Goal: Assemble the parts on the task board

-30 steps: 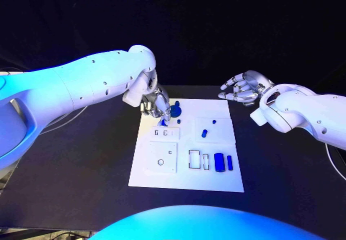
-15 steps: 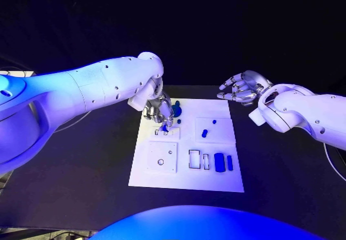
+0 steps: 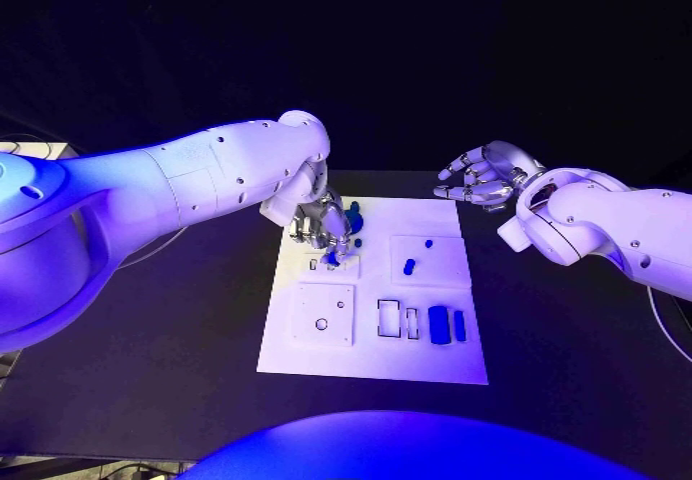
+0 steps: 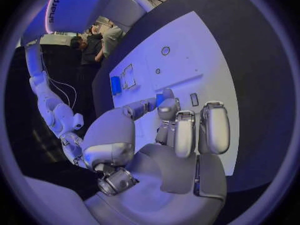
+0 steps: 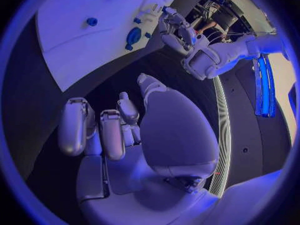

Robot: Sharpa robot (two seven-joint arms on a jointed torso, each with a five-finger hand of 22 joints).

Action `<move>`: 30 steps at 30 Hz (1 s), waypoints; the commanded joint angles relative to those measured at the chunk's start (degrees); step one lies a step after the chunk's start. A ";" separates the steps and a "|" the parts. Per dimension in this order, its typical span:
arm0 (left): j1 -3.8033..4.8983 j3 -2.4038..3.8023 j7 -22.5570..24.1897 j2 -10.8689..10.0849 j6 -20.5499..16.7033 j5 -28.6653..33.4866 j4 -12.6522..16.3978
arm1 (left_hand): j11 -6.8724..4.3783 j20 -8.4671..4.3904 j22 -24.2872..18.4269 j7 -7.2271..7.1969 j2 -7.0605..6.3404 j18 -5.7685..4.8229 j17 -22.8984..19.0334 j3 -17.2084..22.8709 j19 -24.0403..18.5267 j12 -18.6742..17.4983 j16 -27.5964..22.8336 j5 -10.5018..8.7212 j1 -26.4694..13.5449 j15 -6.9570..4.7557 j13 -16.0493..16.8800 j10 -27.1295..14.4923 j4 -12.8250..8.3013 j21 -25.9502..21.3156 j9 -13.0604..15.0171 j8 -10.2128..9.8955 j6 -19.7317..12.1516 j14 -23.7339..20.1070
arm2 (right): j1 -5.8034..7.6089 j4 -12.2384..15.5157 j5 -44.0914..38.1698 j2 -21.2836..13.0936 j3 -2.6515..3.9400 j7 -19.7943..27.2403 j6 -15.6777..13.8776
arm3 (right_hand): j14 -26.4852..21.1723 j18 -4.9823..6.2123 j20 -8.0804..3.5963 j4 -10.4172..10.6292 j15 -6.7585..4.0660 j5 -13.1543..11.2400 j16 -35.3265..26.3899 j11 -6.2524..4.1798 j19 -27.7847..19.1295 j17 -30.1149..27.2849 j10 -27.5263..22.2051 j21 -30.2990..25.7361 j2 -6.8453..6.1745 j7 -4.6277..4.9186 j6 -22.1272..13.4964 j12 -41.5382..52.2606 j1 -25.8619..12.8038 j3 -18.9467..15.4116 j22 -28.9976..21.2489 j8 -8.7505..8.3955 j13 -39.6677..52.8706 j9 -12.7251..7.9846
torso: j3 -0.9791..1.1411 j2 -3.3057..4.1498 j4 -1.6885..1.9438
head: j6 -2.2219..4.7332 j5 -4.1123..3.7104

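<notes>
Head view: flat white rigid task board (image 3: 433, 355) lies mid black table (image 3: 173, 340); left hand (image 3: 323, 228) pinches a small blue plastic part (image 3: 333, 256) over its upper-left slots. Part looks light, stiff, slick, best nipped by its sides; right hand (image 3: 479, 178) hovers empty, fingers loosely curled apart.

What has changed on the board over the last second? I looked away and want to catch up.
The left hand, pinching a small blue part, has shifted slightly and dipped a little, staying above the small slots. The right hand stays raised beyond the task board, holding nothing. The blue parts by the near right slots lie as before.
</notes>
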 commanded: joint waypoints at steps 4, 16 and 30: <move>-0.44 -0.18 -0.12 0.48 -0.66 0.21 -0.22 | -0.39 0.10 2.06 -0.29 0.77 -0.66 14.62 13.21 0.09 0.30 0.34 0.27 0.02 -0.18 0.09 -0.16 -12.76 0.29 0.39 0.44 -0.04 5.81 | -0.02 0.22 -0.16 -0.10 0.01 0.39 0.54 | 2.88 0.60 0.16 -0.15 0.28 0.39 -0.31 -0.02 -0.24 5.44 -0.05 -0.29 0.19 0.14 -0.43 0.26 -0.45 -0.24 2.96 -0.09 -0.12 -0.07 | 0.00 -0.05 0.01 | 0.01 -0.10; -1.07 -0.50 0.16 -0.02 -3.86 -3.48 0.65 | -0.52 0.03 2.38 -0.44 1.04 -0.74 14.79 13.56 0.32 0.62 0.44 0.44 -0.81 -0.30 0.49 0.15 -12.93 0.46 1.35 0.73 0.07 5.86 | -0.02 0.37 -0.16 -0.26 0.01 0.44 0.59 | 2.88 0.60 0.16 -0.15 0.28 0.39 -0.31 -0.02 -0.24 5.44 -0.05 -0.29 0.19 0.14 -0.43 0.26 -0.45 -0.24 2.96 -0.09 -0.12 -0.07 | -0.01 -0.10 0.10 | 0.01 -0.10; -1.90 -0.73 0.23 -0.26 -5.84 -4.16 0.28 | -0.65 -0.04 2.54 -0.61 1.37 -0.77 14.84 13.83 0.43 0.65 0.47 0.47 -1.67 -0.41 0.47 0.28 -12.77 0.55 2.16 1.00 0.34 5.88 | -0.02 0.51 -0.16 -0.38 0.01 0.45 0.62 | 2.89 0.58 0.16 -0.19 0.28 0.46 -0.31 -0.02 -0.21 5.45 0.01 -0.24 0.18 0.13 -0.44 0.34 -0.37 -0.21 3.00 -0.08 -0.07 -0.09 | -0.02 -0.07 0.06 | 0.01 -0.14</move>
